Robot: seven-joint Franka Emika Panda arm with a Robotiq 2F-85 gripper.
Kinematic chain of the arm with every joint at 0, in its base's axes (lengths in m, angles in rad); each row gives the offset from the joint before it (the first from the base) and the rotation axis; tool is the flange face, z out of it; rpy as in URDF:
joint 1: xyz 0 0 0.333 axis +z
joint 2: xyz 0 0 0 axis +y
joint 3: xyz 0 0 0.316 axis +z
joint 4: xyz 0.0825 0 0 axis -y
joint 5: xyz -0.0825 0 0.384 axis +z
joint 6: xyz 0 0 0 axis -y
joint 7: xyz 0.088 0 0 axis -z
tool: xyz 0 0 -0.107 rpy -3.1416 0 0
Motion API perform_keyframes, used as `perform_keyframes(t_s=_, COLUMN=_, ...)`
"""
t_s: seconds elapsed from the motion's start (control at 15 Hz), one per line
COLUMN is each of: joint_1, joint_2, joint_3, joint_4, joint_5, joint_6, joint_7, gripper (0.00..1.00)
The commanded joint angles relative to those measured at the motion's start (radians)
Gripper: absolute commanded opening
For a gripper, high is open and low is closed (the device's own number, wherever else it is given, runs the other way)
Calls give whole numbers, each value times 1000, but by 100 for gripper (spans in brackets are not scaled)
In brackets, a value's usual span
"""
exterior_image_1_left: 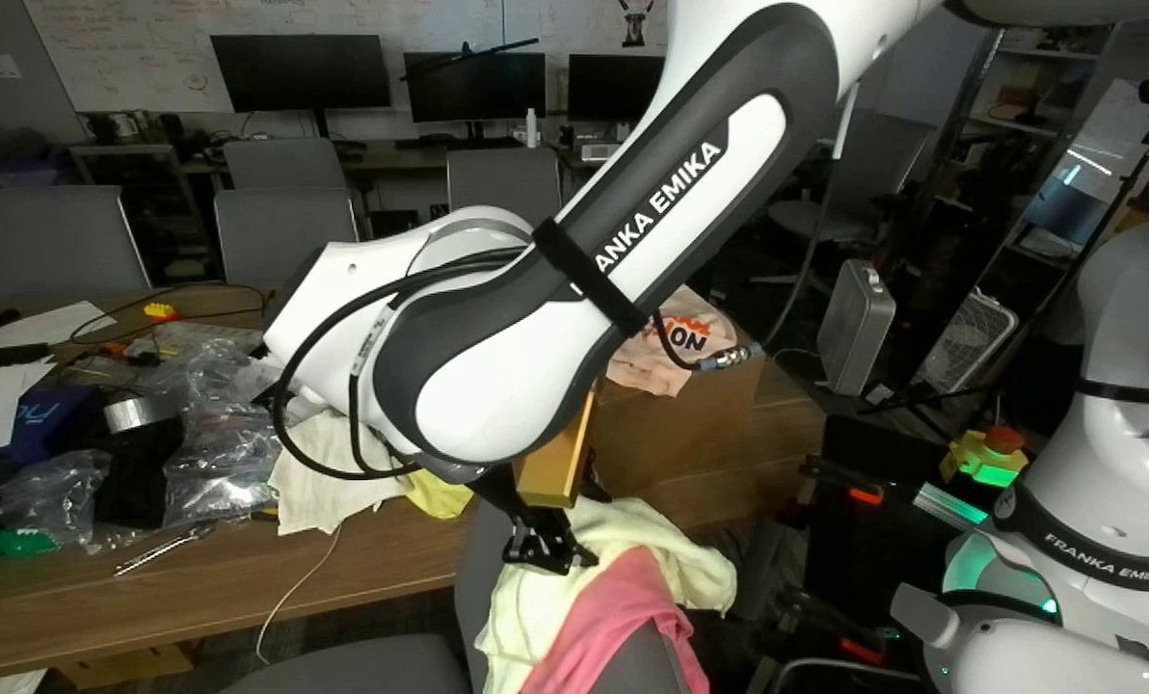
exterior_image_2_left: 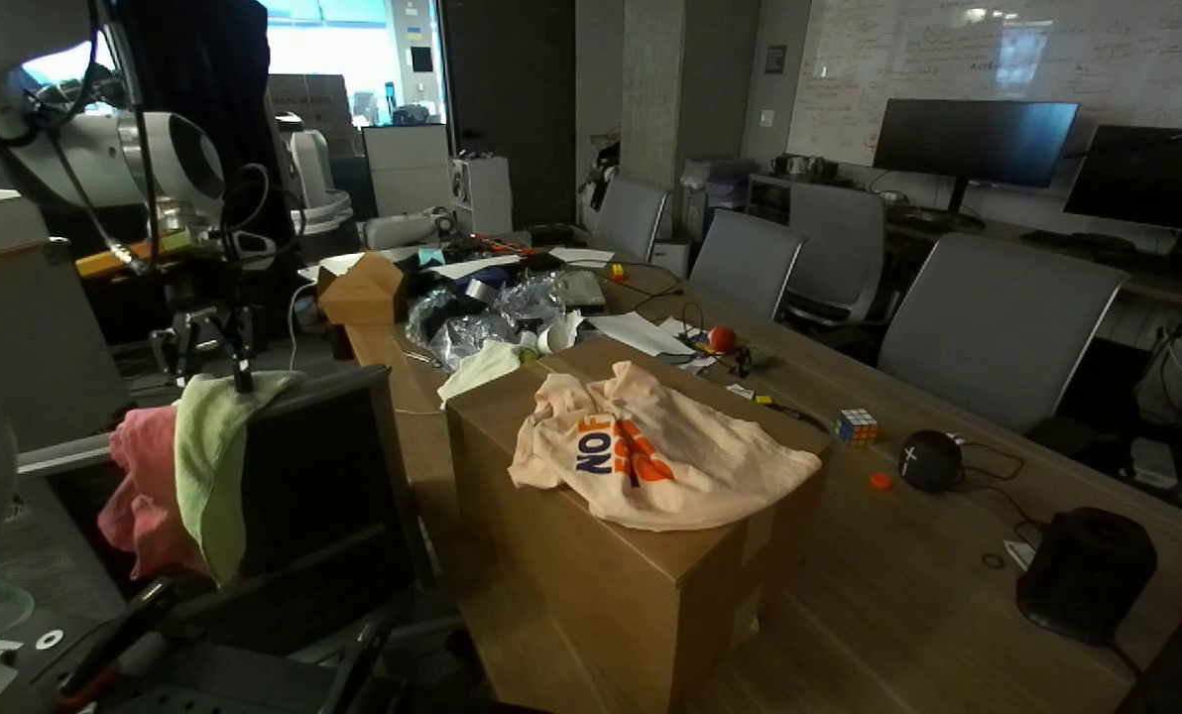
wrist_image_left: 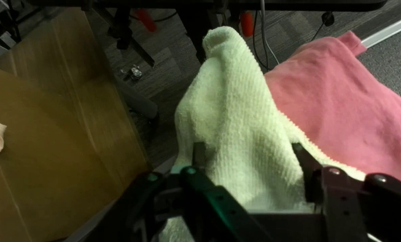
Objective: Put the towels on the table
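Observation:
The pale yellow-green towel (exterior_image_2_left: 209, 446) and the bright pink towel (exterior_image_1_left: 623, 617) hang side by side over a chair's backrest. My gripper (wrist_image_left: 248, 151) points down onto the yellow-green towel (wrist_image_left: 227, 117), its jaws apart on either side of a raised fold. In an exterior view the fingertips (exterior_image_2_left: 243, 380) reach the cloth at the top of the backrest; whether both press on it I cannot tell. The peach-pink towel (exterior_image_2_left: 710, 456) with its printed mark lies spread on a large brown box (exterior_image_2_left: 561, 555), which stands on the wooden table (exterior_image_2_left: 948, 595).
The chair back (exterior_image_2_left: 313, 466) stands beside the table edge. Near the box lie a cream-white cloth (exterior_image_1_left: 319, 482), a small yellow cloth (exterior_image_1_left: 440, 493) and plastic bags (exterior_image_1_left: 218, 434). A puzzle cube (exterior_image_2_left: 857, 426) and a black speaker (exterior_image_2_left: 1087, 575) are on the table's far side.

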Motion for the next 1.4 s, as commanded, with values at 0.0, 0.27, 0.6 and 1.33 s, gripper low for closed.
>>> perform_keyframes(t_s=0.0, joint_1=13, joint_2=9, joint_3=-17, joint_4=42, joint_5=-23, joint_6=-61, joint_7=-8, gripper=35)
perform_keyframes(t_s=0.27, joint_1=20, joint_2=7, joint_3=-29, joint_4=55, joint_5=-51, joint_6=-87, joint_7=17, gripper=5)
perform_keyframes(t_s=0.6, joint_1=37, joint_2=-30, joint_3=-48, joint_4=81, joint_5=-146, joint_6=-129, joint_7=83, gripper=1)
perform_keyframes(t_s=1.33, joint_1=11, joint_2=-210, joint_3=-42, joint_4=137, joint_5=-229, joint_6=-231, joint_7=217, gripper=1)
